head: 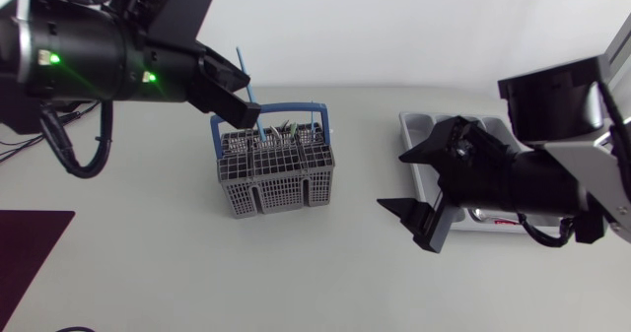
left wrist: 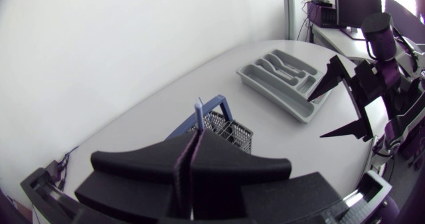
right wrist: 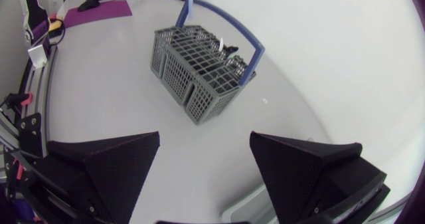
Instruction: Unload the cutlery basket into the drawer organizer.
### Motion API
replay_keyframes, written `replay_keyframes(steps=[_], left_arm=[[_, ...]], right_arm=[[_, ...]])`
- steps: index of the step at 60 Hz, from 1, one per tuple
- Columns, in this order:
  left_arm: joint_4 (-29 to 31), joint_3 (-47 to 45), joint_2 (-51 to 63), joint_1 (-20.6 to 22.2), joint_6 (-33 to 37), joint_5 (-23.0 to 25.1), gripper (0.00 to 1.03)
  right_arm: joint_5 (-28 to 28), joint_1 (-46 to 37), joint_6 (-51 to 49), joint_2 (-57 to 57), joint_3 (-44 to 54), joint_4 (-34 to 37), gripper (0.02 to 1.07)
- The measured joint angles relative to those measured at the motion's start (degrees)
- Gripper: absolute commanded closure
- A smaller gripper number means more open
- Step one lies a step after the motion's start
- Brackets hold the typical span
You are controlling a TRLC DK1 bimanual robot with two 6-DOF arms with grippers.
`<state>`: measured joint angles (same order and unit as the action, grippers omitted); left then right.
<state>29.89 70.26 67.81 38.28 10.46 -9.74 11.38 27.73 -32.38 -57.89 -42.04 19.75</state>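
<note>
While the blue utensil [left wrist: 199, 108] is clamped: the left pincer [left wrist: 192, 136] is seen closed on its thin shaft, both fingers pressed against it from two sides, and a long stretch of it shows past the fingertips.
Utensil's lower end: in the right wrist view the shaft is seen running down to the basket corner farthest from the right pincer [right wrist: 204, 141]; whether it is clear of the compartment cannot be told.
Cutlery basket [head: 276, 174]: it is set upright just below and ahead of the left pincer, with its blue handle [head: 271, 110] arched overhead. The tips of the remaining cutlery [head: 286, 128] are seen standing in the compartments under that arch.
Drawer organizer [left wrist: 269, 93]: it is laid well ahead of the left pincer, past the basket, and is partly covered by the right arm behind the right pincer.
Right pincer: it is held wide open, nothing is between its fingers, and the basket lies well ahead of it.
Handling: the utensil is judged light, stiff, slim and smooth, so it is likely to pivot or slide between the broad pads unless it is clamped squarely.
Hold point: the upper shaft, above the basket's rim, is judged the best place, so that the fingers are kept off the mesh and the blue handle.
Basket's behaviour: the light plastic mesh may be dragged or tipped if a piece snags, so a straight upward draw is called for.
</note>
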Motion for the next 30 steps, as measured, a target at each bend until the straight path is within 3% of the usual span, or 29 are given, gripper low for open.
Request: replay_keyframes(steps=[7, 22, 30], left_arm=[[0.6, 0.9, -1.0, 0.4, -0.9, 6.3, 0.91], [3.5, 3.3, 5.4, -4.6, -3.7, 31.2, 0.91], [5.3, 4.3, 10.5, -6.0, -4.3, 38.4, 0.91]], right_arm=[[3.4, 0.0, 2.1, 1.6, -2.3, 1.4, 0.1], [14.1, -0.5, 6.2, 1.6, -6.3, 4.5, 0.16], [16.3, -0.5, 6.9, 0.2, -6.5, 4.5, 0.16]])
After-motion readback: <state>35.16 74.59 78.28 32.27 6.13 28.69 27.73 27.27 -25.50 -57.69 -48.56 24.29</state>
